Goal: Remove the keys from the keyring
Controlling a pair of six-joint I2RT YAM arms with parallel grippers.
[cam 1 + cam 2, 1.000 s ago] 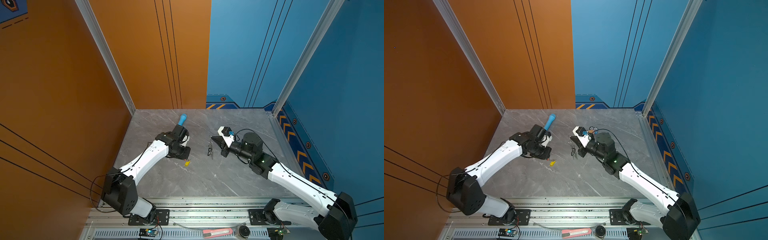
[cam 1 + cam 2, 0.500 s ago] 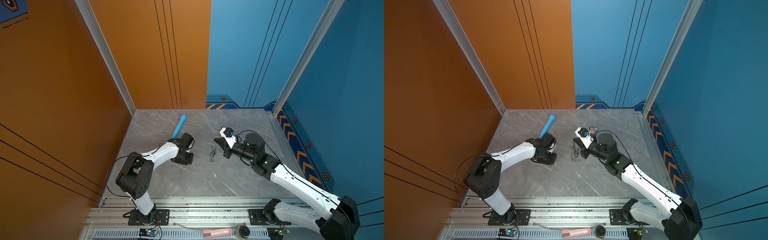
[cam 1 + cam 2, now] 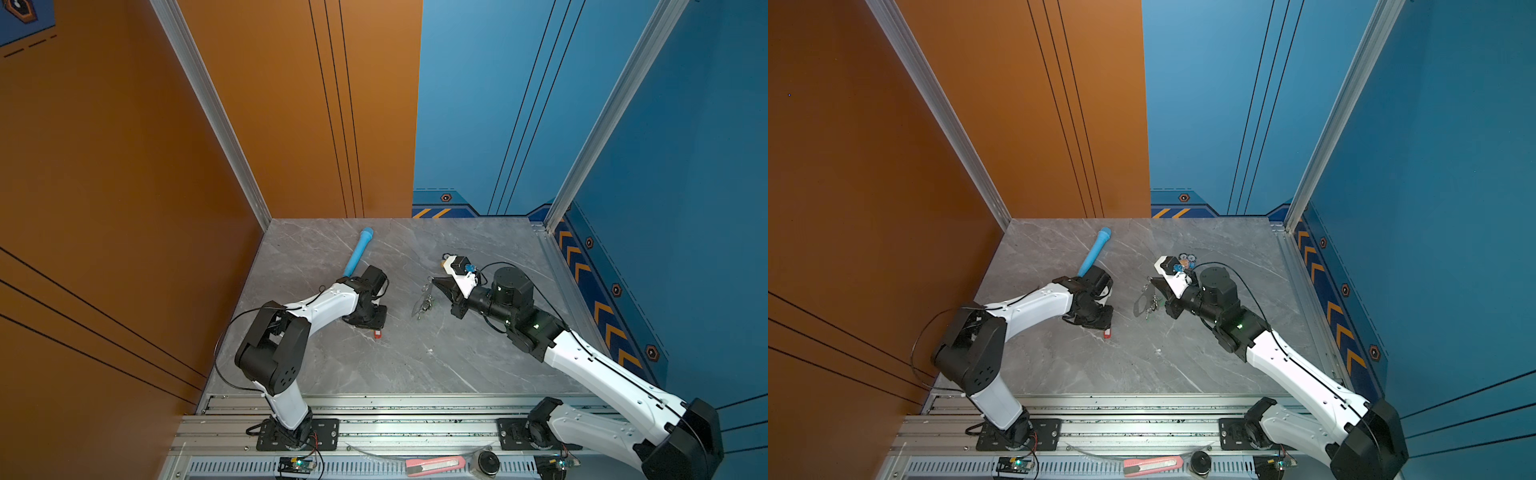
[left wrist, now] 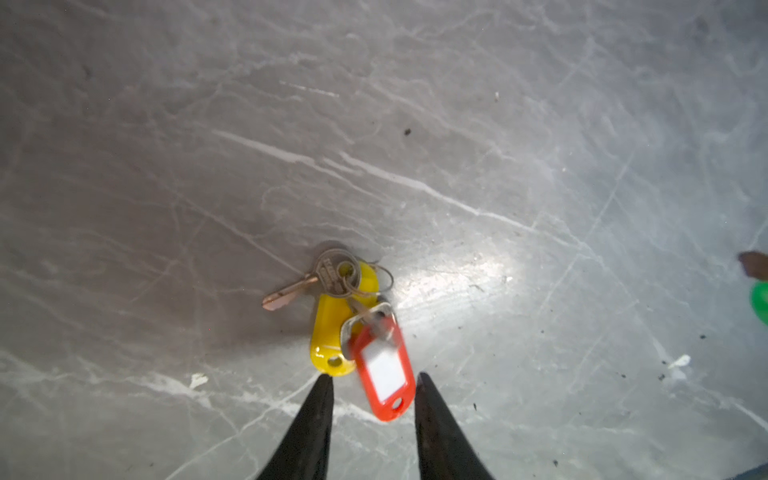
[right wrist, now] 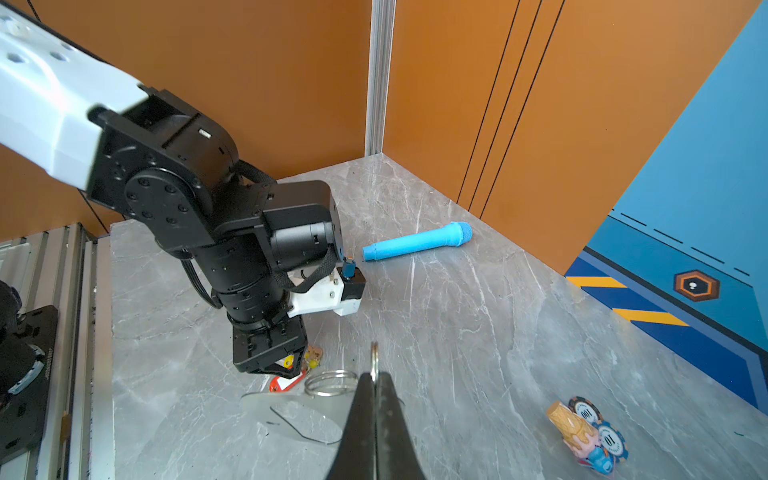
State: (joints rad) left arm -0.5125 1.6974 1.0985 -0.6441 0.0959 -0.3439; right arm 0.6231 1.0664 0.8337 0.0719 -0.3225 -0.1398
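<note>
Key removal, partly done, by my reading of the four views.

Top views: the left gripper (image 3: 371, 322) points down at the table (image 3: 415, 374) left of centre, and a red tag (image 3: 377, 333) shows just below its tip. How its jaws stand cannot be read here. The right gripper (image 3: 434, 281), right of centre, carries the keyring (image 3: 423, 305), which hangs from its closed tips. In both top views the two grippers are well apart. A green speck (image 3: 1148, 316) at the low end of the keyring is probably a tagged key not yet freed. A blue tube (image 3: 1094, 253) lies in the upper left of the table. A chip cluster (image 3: 1187, 258) sits just above the right wrist.

Left wrist view: the jaws stand partly open and grip nothing. The red tag, blurred, lies on the marble overlapping a yellow tag (image 4: 332, 324) and reaches in between the fingertips (image 4: 326, 386). A silver key (image 4: 303, 284) rests against the yellow tag. Small rings tangle there, and whether they link the two tags cannot be told.

Right wrist view: the jaws are fully closed, pinching a thin split ring (image 5: 375, 357) edge-on. A coiled ring (image 5: 330, 382) and the grey oval loop (image 5: 299, 419) hang just beside the tips. Beyond them the left gripper stands over the red and yellow tags.

Progress: the red and yellow keys are off the loop. The green one at least appears to remain on it.
</note>
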